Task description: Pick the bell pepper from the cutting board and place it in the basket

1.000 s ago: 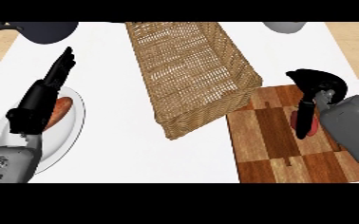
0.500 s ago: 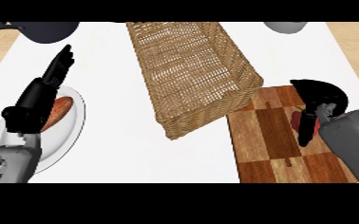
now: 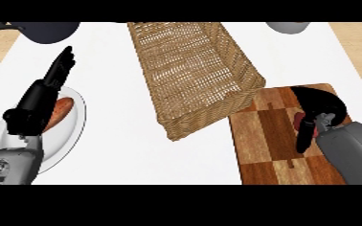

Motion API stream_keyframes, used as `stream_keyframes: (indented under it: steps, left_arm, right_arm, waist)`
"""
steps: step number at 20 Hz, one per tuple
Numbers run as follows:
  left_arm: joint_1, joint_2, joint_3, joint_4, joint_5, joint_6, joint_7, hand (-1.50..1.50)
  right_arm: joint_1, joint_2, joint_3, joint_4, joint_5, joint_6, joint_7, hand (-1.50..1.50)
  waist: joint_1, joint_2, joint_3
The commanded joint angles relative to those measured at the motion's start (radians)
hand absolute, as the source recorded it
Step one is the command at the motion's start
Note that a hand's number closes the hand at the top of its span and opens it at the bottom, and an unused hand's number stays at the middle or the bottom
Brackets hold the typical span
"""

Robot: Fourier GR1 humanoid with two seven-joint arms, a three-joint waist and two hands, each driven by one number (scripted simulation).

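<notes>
A wooden cutting board (image 3: pixel 265 143) lies at the lower right, with its far corner touching the wicker basket (image 3: pixel 194 72). My right hand (image 3: pixel 322 105) sits over the board's right side with its fingers curled. Only a red sliver of the bell pepper (image 3: pixel 297 120) shows, between the thumb and the fingers; the hand hides the remainder. I cannot tell whether the pepper still touches the board. The long basket runs from the counter's middle to its far edge. My left hand (image 3: pixel 35 103) rests open at the left, fingers straight.
Under my left hand a white plate (image 3: pixel 71 129) holds an orange-brown food piece (image 3: pixel 62 109). At the far left stands a dark bowl (image 3: pixel 46 28), at the far right a grey one (image 3: pixel 288 27). Bare white counter lies between plate and basket.
My right hand has come nearer over the board with its fingers curled about as much as before. The left hand, basket and plate have stayed where they were.
</notes>
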Motion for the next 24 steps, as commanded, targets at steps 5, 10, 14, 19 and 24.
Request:
stream_keyframes:
  steps: [5, 10, 14, 19, 24]
  left_arm:
    - [-0.049, -0.05, 0.017, 0.001, -0.034, -0.007, 0.041, 0.0]
    - [0.029, -0.042, 0.044, -0.069, -0.035, -0.055, 0.038, 0.0]
    - [-0.034, -0.025, 0.092, -0.005, -0.032, -0.084, 0.042, 0.0]
    - [0.013, -0.039, 0.098, 0.008, -0.042, -0.095, -0.028, 0.0]
    - [-0.012, -0.067, 0.071, -0.016, -0.07, -0.08, 0.025, 0.0]
  right_arm:
    - [0.061, 0.039, -0.061, 0.035, 0.099, 0.0, -0.039, -1.5]
    - [0.064, 0.032, -0.122, -0.018, 0.129, 0.074, -0.04, -1.5]
    - [0.05, 0.045, -0.139, 0.059, 0.179, 0.063, -0.11, -1.5]
    - [0.083, 0.108, -0.178, 0.114, 0.189, -0.039, -0.159, 1.5]
    - [-0.008, 0.08, -0.116, 0.301, 0.303, -0.087, -0.304, 1.5]
  waist:
    - [-0.001, 0.0, 0.0]
    - [0.0, -0.001, 0.0]
    - [0.0, 0.0, 0.0]
    - [0.001, 0.0, 0.0]
    - [0.01, 0.003, 0.0]
